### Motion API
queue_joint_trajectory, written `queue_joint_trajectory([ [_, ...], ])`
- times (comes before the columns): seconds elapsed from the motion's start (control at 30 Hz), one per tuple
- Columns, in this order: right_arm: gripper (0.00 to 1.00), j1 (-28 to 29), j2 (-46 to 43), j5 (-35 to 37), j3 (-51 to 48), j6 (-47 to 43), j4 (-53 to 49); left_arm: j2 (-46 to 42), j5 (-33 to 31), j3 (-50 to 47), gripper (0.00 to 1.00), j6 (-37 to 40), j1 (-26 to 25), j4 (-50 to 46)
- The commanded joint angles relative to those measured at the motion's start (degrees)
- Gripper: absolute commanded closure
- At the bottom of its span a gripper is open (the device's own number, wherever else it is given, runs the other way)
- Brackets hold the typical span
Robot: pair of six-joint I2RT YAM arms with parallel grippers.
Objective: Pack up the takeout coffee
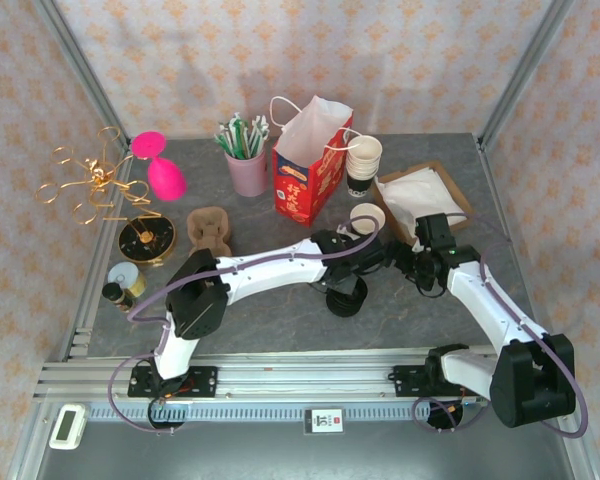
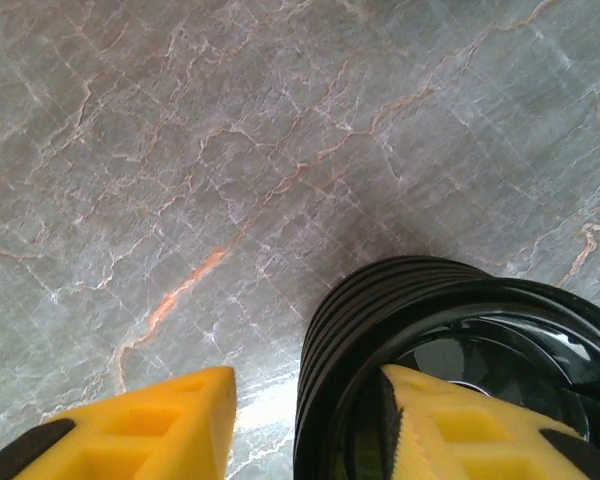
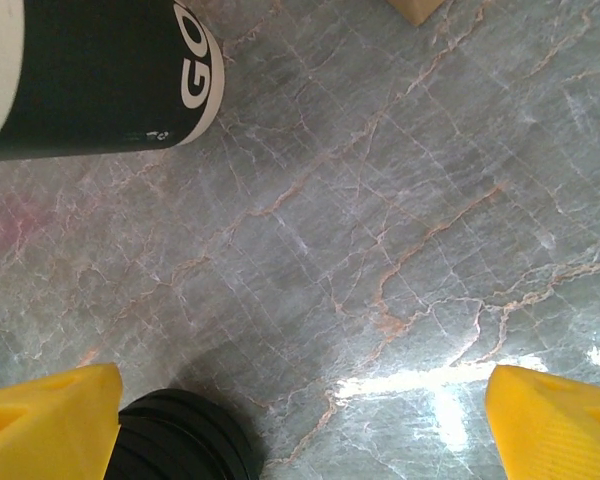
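A stack of black lids (image 1: pixel 347 298) sits on the table in front of a takeout cup (image 1: pixel 367 218), white with a black sleeve. My left gripper (image 1: pixel 352 272) hangs over the stack. In the left wrist view the left gripper (image 2: pixel 308 385) straddles the rim of the lids (image 2: pixel 410 290), one yellow finger inside and the other outside, with a gap to the rim. My right gripper (image 1: pixel 412 262) is just right of the lids. The right gripper (image 3: pixel 305 380) stands wide open over bare table, with the cup (image 3: pixel 90 80) ahead and the lids (image 3: pixel 180 440) by its left finger.
A red paper bag (image 1: pixel 310 160) stands open at the back, a stack of cups (image 1: pixel 363 163) beside it. A wooden tray (image 1: pixel 458 195) of napkins lies at the right. A pink straw holder (image 1: pixel 246 168) and a pulp cup carrier (image 1: pixel 208 230) are to the left.
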Motion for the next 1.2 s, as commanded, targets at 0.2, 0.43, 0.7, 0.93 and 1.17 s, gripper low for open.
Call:
queue_joint_trajectory([
  [0.2, 0.06, -0.35, 0.31, -0.53, -0.19, -0.94, 0.99, 1.15, -2.4, 3.01, 0.73, 1.91, -0.84, -4.6],
  [0.43, 0.06, -0.42, 0.24, -0.46, -0.38, -0.83, 0.96, 0.92, -0.6, 2.14, 0.8, 2.26, -0.84, -3.66],
  [0.7, 0.05, -0.64, 0.41, -0.23, 0.37, -0.58, 1.2, -0.22, 0.88, 0.63, 0.85, 1.3, -0.84, -0.67],
  [0.93, 0.02, -4.49, -1.22, 0.35, 0.46, 0.07, 0.43, -1.26, 4.86, 0.57, 0.85, 0.41, -0.84, 4.86],
  [1.17, 0.0, -12.43, -0.72, -2.25, 0.93, -1.27, 0.27, 0.48, 7.88, 2.44, 0.86, -0.31, -0.8, 9.25],
])
